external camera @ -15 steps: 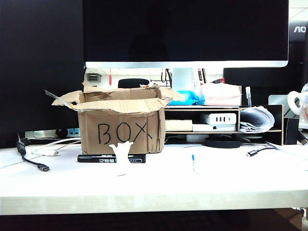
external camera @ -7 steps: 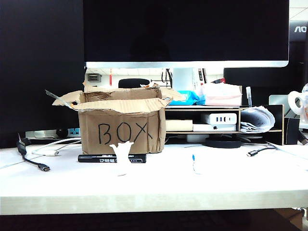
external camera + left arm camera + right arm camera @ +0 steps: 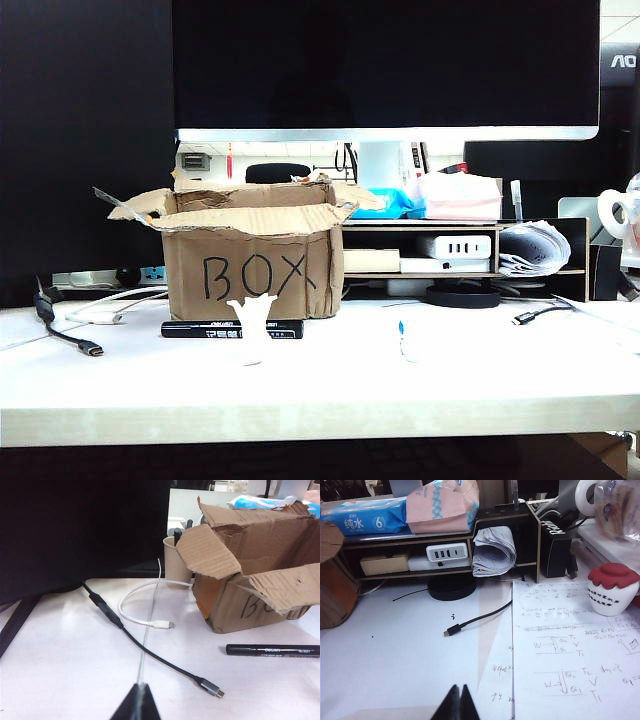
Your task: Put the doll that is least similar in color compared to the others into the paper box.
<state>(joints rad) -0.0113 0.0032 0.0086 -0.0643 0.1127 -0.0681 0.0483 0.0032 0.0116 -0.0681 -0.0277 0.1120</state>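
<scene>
Change: nothing is moving in the exterior view; the table scene is matching the pictures from a moment earlier, and neither arm is showing there.
Left gripper: the left gripper is hanging low over the white table, on the side of the box where the black cable is lying; its dark fingertips are meeting in a point, pinched together on nothing.
Right gripper: the right gripper is hovering over the other side of the table beside handwritten paper sheets; its tips are likewise pressing together, holding nothing.
Box: the brown corrugated cardboard box with ragged flaps and "BOX" in black marker is standing upright and open.
In front of the box: a white figure with raised arms is standing just before a black marker pen; a tiny white figure with a blue mark is standing well apart from it.
Odd-coloured doll: no pale-yellow duck is showing in any view, so I cannot tell where it is.
Meaning for the task: judging by this, no pick is under way yet; the doll needs locating first.
</scene>
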